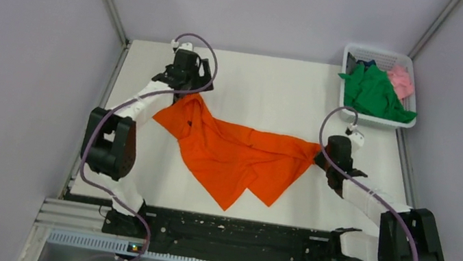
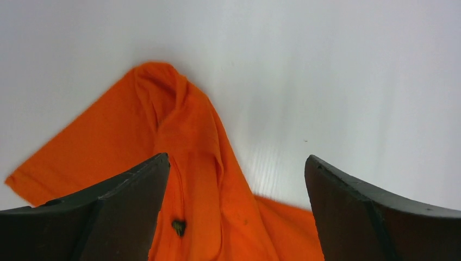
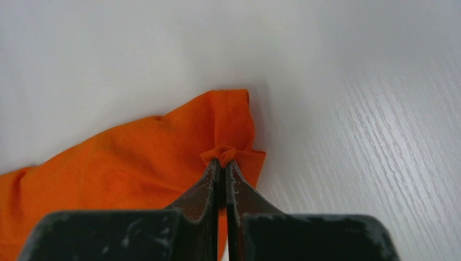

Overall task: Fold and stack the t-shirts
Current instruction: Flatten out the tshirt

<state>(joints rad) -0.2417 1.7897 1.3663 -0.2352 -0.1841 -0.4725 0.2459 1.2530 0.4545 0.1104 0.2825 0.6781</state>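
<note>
On the white table (image 1: 270,88), your right gripper (image 3: 223,163) pinches a corner of the bright orange cloth t-shirt (image 1: 232,151); your left gripper (image 2: 236,160) hangs wide open, empty, over it.

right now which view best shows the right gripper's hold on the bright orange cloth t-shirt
Right wrist: the right gripper is shut on a bunched fold of the orange t-shirt. Top external shows the whole shirt but hides the pinch; left wrist shows only its other end.
</note>
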